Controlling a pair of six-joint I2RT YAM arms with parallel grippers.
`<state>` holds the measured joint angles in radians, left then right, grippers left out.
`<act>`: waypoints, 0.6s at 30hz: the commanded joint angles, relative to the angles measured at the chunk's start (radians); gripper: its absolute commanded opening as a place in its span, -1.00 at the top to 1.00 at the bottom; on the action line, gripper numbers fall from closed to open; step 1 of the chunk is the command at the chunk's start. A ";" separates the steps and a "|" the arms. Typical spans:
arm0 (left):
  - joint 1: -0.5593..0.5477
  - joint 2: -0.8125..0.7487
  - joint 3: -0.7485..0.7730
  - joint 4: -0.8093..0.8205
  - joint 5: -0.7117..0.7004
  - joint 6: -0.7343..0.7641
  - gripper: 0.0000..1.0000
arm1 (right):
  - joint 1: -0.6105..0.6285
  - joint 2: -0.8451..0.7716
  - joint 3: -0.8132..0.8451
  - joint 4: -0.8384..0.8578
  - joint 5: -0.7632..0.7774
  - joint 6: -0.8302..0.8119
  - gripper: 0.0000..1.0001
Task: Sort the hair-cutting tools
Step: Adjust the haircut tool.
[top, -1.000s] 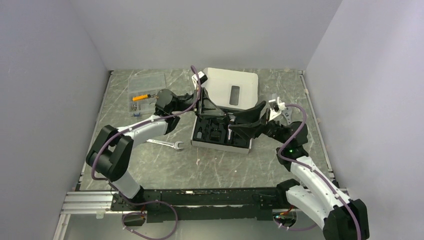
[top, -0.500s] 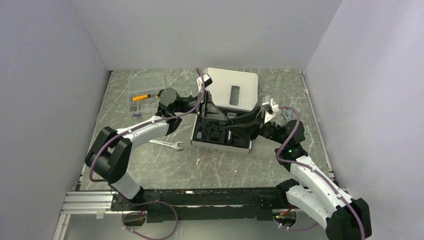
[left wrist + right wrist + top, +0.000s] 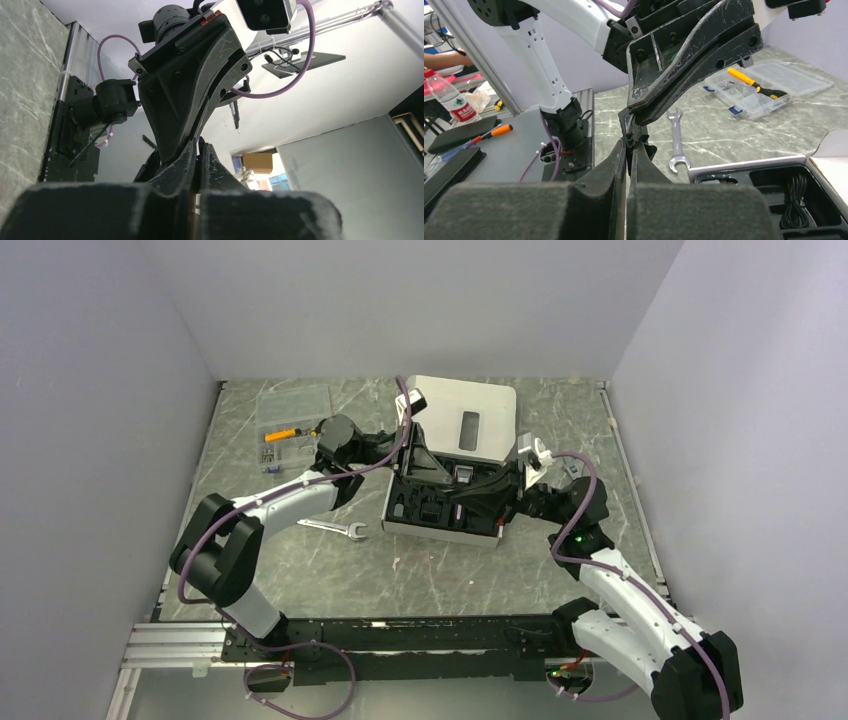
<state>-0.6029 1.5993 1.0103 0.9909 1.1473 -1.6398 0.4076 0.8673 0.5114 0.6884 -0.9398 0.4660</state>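
Nearest the arms' bases, a silver wrench (image 3: 335,529) lies flat on the marble-look worktop, just left of an open white box (image 3: 440,532) with a black moulded insert. One compartment of the insert holds a coiled black cable (image 3: 794,200); the other dark shapes in it are too small to tell, and I cannot pick out the clipper with certainty. Above the insert the two arms meet tip to tip. The right gripper (image 3: 628,145) reaches in from the right, fingers together. The left gripper (image 3: 635,113) comes from the left and far side, fingers together as well. A small black comb attachment (image 3: 640,136) is pinched where the tips meet, clamped by both as far as I can see, held off the insert. Beyond, the box's white lid (image 3: 490,405) lies against the far edge. Far left, a clear plastic organiser (image 3: 295,405) holds an orange-handled tool (image 3: 283,434), well apart from the box.
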 commanded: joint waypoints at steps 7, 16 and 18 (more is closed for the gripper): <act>0.062 -0.077 0.017 0.149 -0.112 0.040 -0.97 | 0.007 -0.011 0.054 -0.047 -0.010 0.029 1.00; 0.144 -0.389 -0.182 -0.202 -0.394 0.608 -0.99 | -0.032 -0.038 -0.019 -0.026 0.179 0.284 1.00; 0.141 -0.429 -0.219 -0.227 -0.390 0.701 -0.99 | -0.056 0.004 -0.056 0.100 0.184 0.448 1.00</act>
<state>-0.4549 1.2633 0.8692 0.8597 0.8639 -1.2568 0.3901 0.8295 0.5098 0.6067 -0.8394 0.6350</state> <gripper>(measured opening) 0.994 0.029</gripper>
